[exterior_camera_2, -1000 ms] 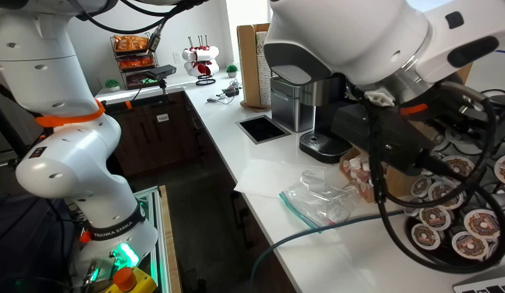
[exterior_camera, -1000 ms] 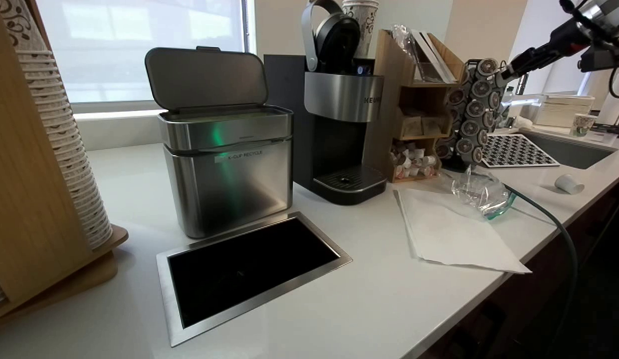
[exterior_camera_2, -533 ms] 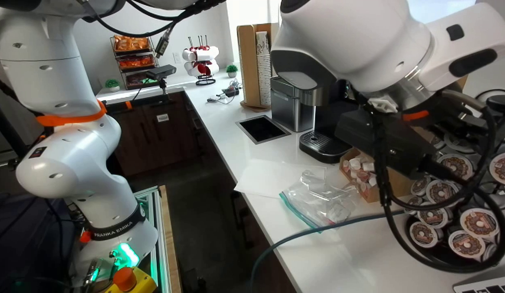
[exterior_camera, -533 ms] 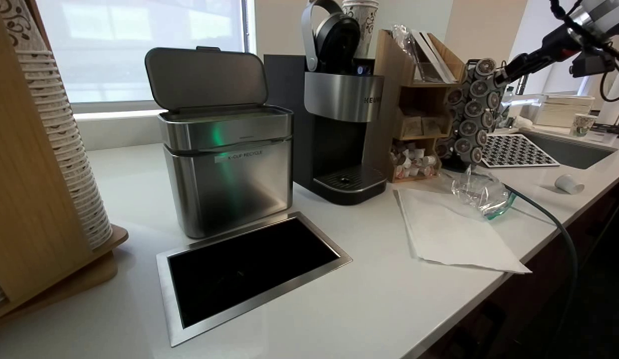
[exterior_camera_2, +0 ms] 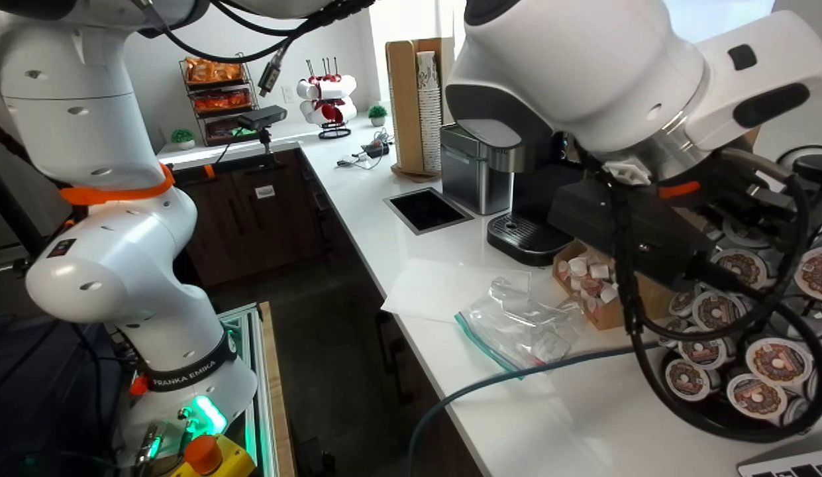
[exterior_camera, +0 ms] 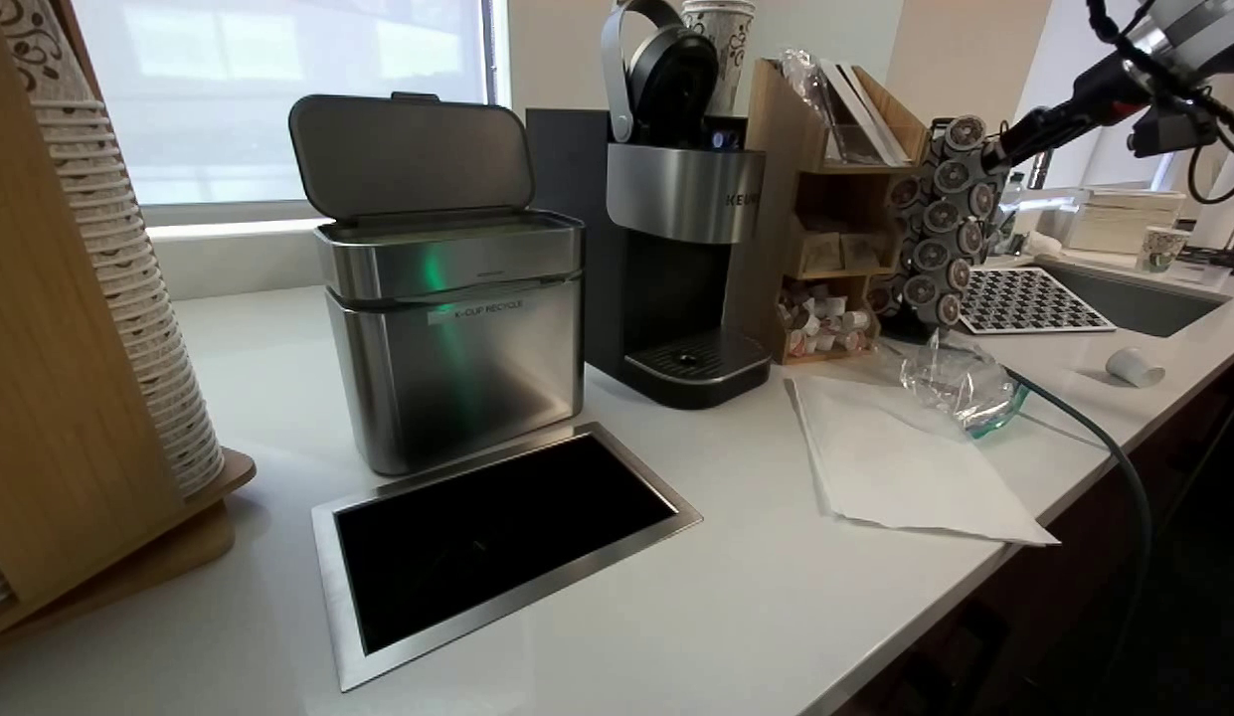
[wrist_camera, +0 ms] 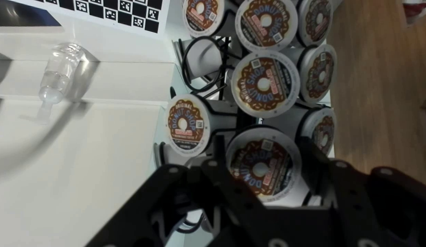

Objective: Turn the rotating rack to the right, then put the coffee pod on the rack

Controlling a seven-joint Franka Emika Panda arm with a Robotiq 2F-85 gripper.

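The rotating rack (exterior_camera: 909, 329), set beside the wooden organiser (exterior_camera: 771, 199), is judged to be at its turning step. A seated pod (wrist_camera: 263, 164) appears to be gripped by the hand (wrist_camera: 263, 145). Force is best directed sideways, around the rack's axis, so that nothing is plucked out. What may be the coffee pod (exterior_camera: 1135, 368) is seen lying on the table (exterior_camera: 736, 597).

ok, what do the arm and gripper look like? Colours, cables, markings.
Franka Emika Panda arm: white, rounded; black band lettered FRANKA EMIKA near the bottom, green light just below, orange strap higher up; looped black cables. Robotiq gripper: black, two jointed fingers, round greyish pivot caps.
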